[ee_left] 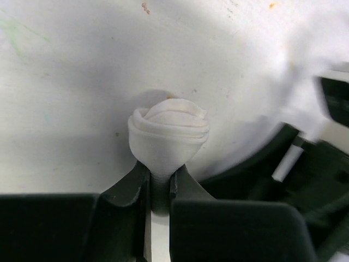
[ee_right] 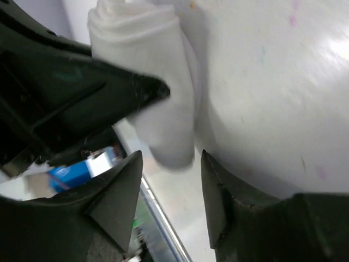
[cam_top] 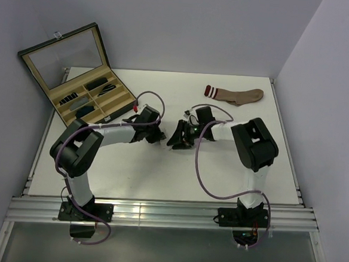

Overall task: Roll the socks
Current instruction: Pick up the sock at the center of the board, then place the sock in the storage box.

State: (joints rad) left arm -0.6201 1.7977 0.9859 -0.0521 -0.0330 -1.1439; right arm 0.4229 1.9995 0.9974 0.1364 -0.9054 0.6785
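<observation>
A white sock (ee_left: 169, 134) rolled into a compact roll hangs just above the table, and my left gripper (ee_left: 160, 172) is shut on its narrow lower end. In the right wrist view the same white sock (ee_right: 158, 82) points down toward my right gripper (ee_right: 172, 155), which is open, with the sock's tip just ahead of the fingertips and nothing between them. In the top view the left gripper (cam_top: 160, 136) and the right gripper (cam_top: 177, 137) meet at the table's middle, hiding the roll. A brown sock (cam_top: 237, 94) with a red and white striped cuff lies flat at the back right.
An open display case (cam_top: 87, 98) with a raised glass lid and several compartments holding dark items stands at the back left. The table's metal front rail (cam_top: 157, 214) runs along the near edge by the arm bases.
</observation>
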